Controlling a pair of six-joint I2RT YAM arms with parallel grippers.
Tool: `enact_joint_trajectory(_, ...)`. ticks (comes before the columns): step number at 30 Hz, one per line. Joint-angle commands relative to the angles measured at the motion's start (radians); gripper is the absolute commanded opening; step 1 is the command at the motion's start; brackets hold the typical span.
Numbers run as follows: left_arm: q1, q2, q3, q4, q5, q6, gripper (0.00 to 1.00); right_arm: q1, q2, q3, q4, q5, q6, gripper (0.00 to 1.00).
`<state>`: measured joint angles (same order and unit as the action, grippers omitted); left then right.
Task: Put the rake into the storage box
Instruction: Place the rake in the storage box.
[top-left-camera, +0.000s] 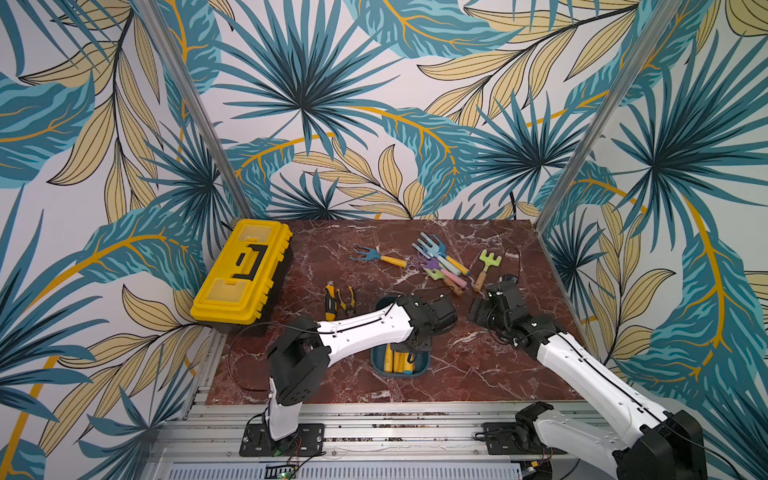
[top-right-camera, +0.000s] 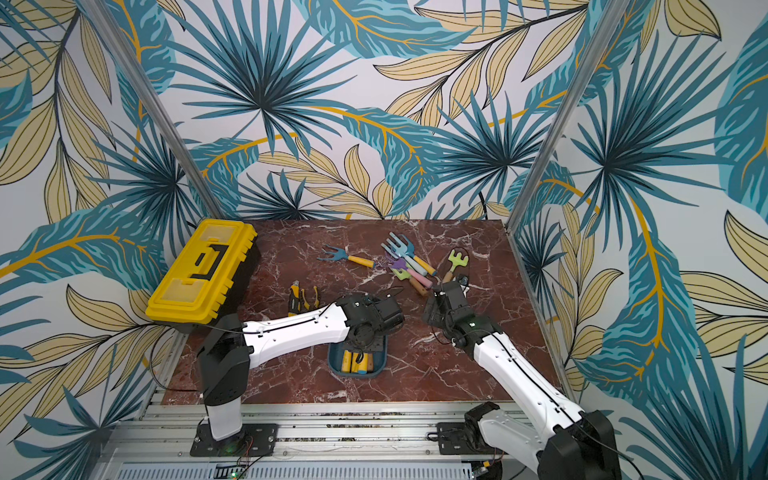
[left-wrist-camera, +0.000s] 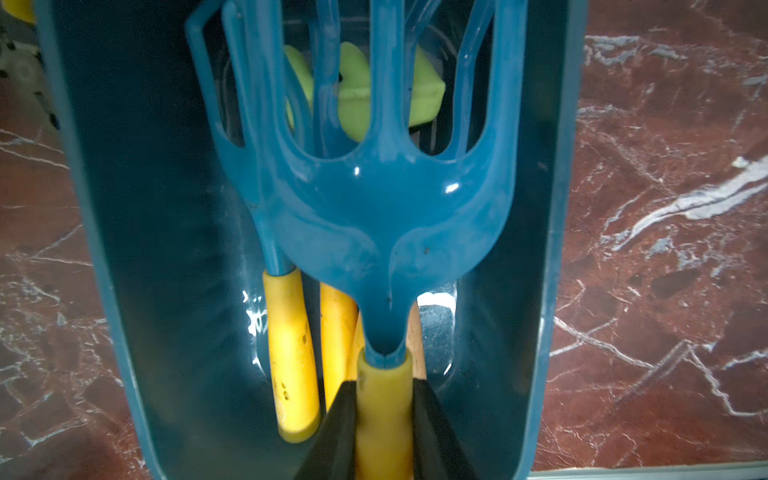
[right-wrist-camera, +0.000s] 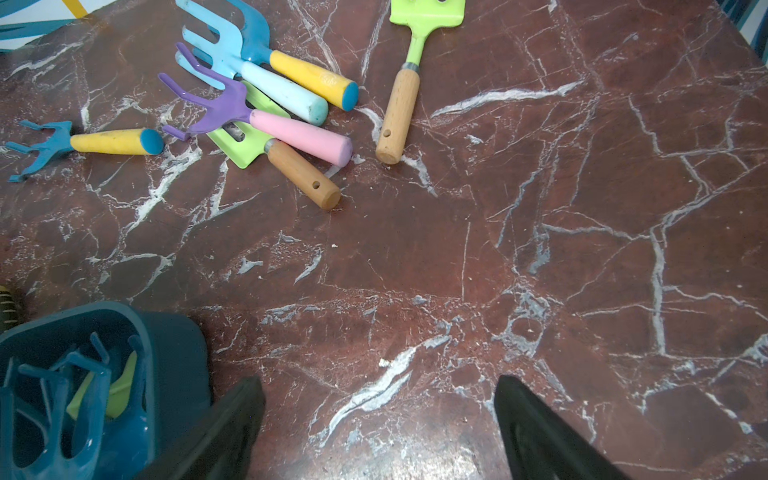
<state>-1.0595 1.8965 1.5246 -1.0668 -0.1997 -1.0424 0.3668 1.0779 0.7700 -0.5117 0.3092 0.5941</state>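
storage box (top-left-camera: 421, 367) half under left arm (top-left-camera: 365, 328)

The left arm (top-left-camera: 365, 328), white-shelled with black joints, reached from its base across to the small dark teal-blue plastic tub (top-left-camera: 424, 363), its wrist bent down over the tub's far half. The left claw (left-wrist-camera: 383, 384) pointed into the tub, its two black fingers (left-wrist-camera: 340, 415) clamped on the yellow handle of a blue plastic rake (left-wrist-camera: 374, 216). The right arm (top-left-camera: 582, 365) stretched from its own base to the tub's right side, wrist tipped downward. The right claw (right-wrist-camera: 378, 395) hung above the dark red marble counter (top-left-camera: 478, 374) just beside the tub's far end, jaws spread wide, gripping nothing.
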Motion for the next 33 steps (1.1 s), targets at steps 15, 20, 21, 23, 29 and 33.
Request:
enact_joint_trajectory(15,-0.003,0.029,-0.009,0.075,0.007,0.044,0.53,-0.005,0.016,-0.020,0.014,-0.019,-0.002,0.91)
enact_joint_trajectory(20,0.012,0.007,-0.003,0.077,0.013,0.096,0.62,-0.006,0.045,0.000,0.021,-0.061,-0.008,0.91)
enact_joint_trajectory(21,0.015,0.003,-0.009,0.083,0.025,0.105,0.63,-0.005,0.048,0.003,0.022,-0.071,-0.008,0.91)
enact_joint_trajectory(23,0.016,-0.011,-0.023,0.083,0.045,0.114,0.64,-0.006,0.052,0.010,0.021,-0.081,-0.011,0.92)
enact_joint_trajectory(29,0.010,-0.078,-0.086,0.096,0.135,0.101,0.61,-0.005,0.073,0.012,0.019,-0.084,-0.013,0.91)
enact_joint_trajectory(33,0.012,-0.067,-0.096,0.100,0.212,0.101,0.59,-0.005,0.098,0.017,0.019,-0.092,-0.007,0.91)
